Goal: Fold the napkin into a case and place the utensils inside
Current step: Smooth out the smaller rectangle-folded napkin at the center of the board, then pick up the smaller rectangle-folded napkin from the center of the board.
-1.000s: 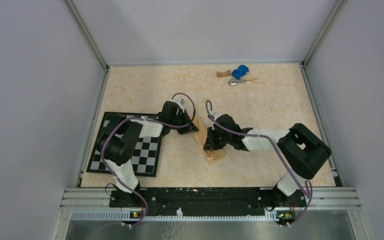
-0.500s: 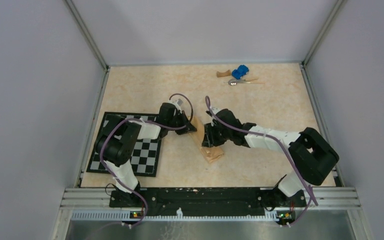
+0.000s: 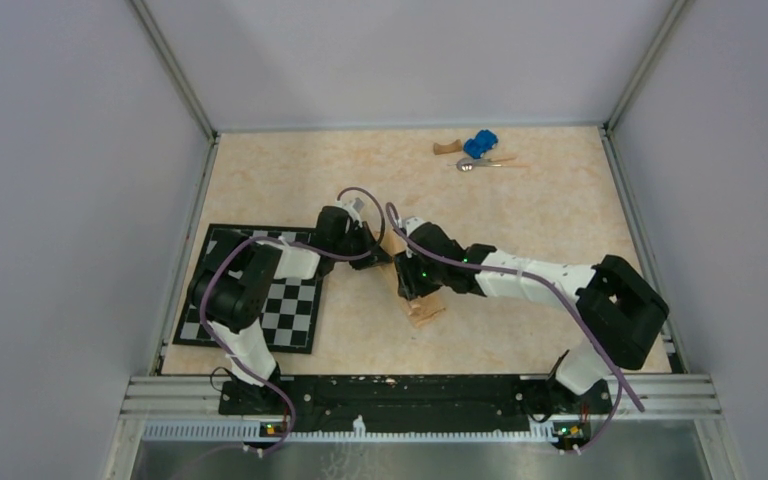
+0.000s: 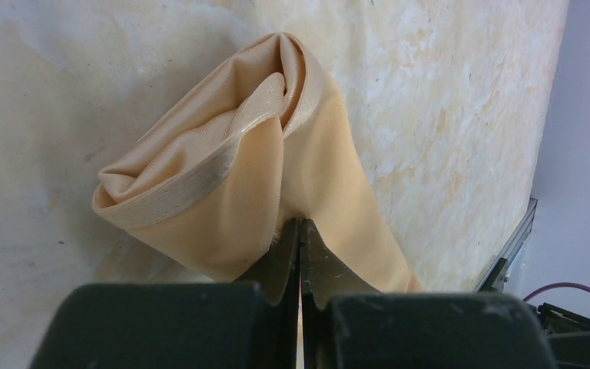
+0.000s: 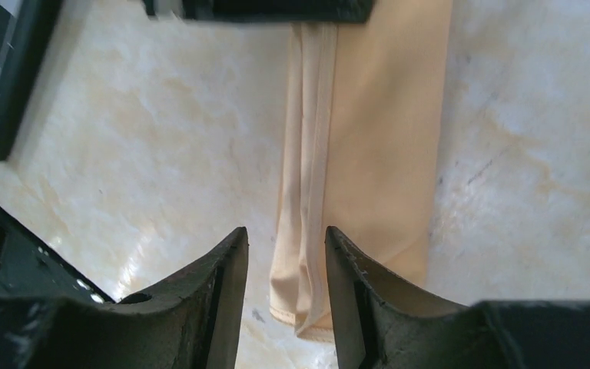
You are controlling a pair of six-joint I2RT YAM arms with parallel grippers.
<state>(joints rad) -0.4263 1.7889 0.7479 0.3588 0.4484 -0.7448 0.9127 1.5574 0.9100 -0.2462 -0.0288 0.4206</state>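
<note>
The peach-orange napkin (image 3: 424,309) lies as a narrow folded strip on the table between my two grippers. My left gripper (image 3: 384,254) is shut on the strip's far end; in the left wrist view the jaws (image 4: 299,224) pinch the cloth (image 4: 261,154), which bunches into a loose roll ahead of them. My right gripper (image 3: 407,289) is open over the strip's near end. In the right wrist view its fingertips (image 5: 286,234) straddle the left hemmed edge of the cloth (image 5: 376,131) without closing on it. A silver spoon (image 3: 469,165) lies at the far right of the table.
The checkerboard mat (image 3: 295,305) lies left of the napkin, partly under my left arm, and shows in the right wrist view (image 5: 0,77). A blue toy car (image 3: 480,143) and a brown wooden block (image 3: 446,148) lie beside the spoon. Grey walls enclose the table.
My right gripper has risen and opened over the napkin strip's near end. My left gripper has stayed shut on the far end, almost still.
</note>
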